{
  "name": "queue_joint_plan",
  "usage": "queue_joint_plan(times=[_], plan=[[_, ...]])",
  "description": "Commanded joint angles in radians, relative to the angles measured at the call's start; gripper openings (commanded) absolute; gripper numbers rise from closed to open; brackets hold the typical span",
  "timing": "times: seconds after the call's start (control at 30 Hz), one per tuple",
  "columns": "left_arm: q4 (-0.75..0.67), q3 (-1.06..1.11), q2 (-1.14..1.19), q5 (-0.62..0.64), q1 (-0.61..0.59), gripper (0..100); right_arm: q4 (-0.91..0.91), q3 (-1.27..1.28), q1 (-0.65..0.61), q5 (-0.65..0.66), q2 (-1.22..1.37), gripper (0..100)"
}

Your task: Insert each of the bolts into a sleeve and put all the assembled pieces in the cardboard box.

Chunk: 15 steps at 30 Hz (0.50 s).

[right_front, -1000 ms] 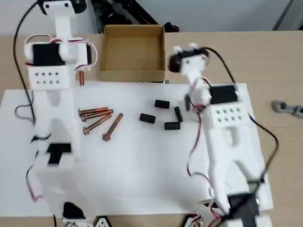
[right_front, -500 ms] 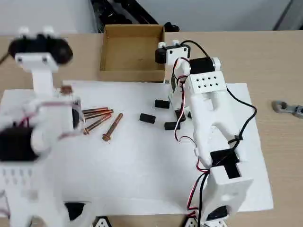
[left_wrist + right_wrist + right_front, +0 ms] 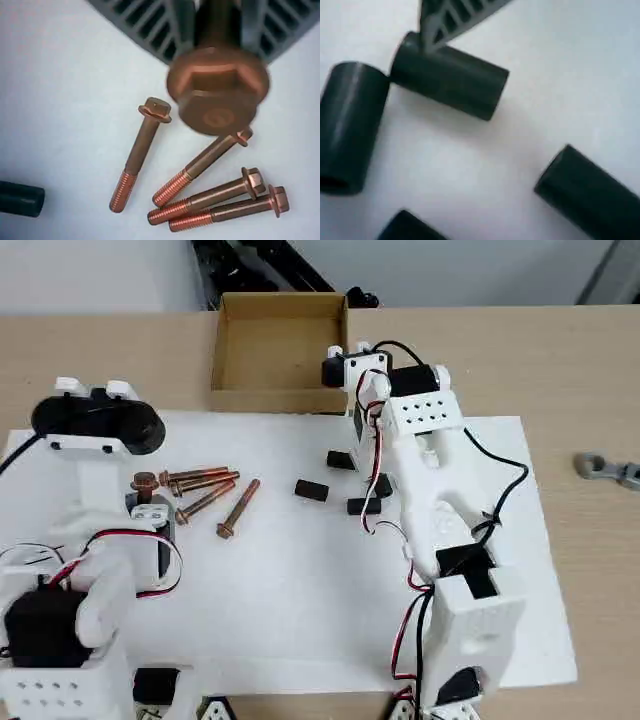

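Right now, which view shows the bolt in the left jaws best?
Left wrist view: the held bolt is close, head toward the camera, shank between the jaws. High view shows its head, small. Right wrist view faces the sleeves.

Surface (image 3: 580, 360): was light wood, lit evenly.
Cover: white sheet (image 3: 290, 590), lay spread over the middle.
Beyond: pale grey backdrop (image 3: 90, 275), looked plain.

Bare white sheet (image 3: 300, 580) lies open before me; loose bolts (image 3: 198, 475) and sleeves (image 3: 312, 490) crowd the far half.
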Motion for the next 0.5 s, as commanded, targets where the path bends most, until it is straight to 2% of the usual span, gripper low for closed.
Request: queue_joint_plan(times=[0.0,0.47], plan=[[-0.034,-0.004,-0.015,-0.011,0.003,0,-0.03,-0.043,-0.008,-0.006,0.01,27.7],[-0.034,-0.004,-0.015,-0.011,0.003,0,-0.116,-0.041,-0.033,-0.048,0.033,27.7]])
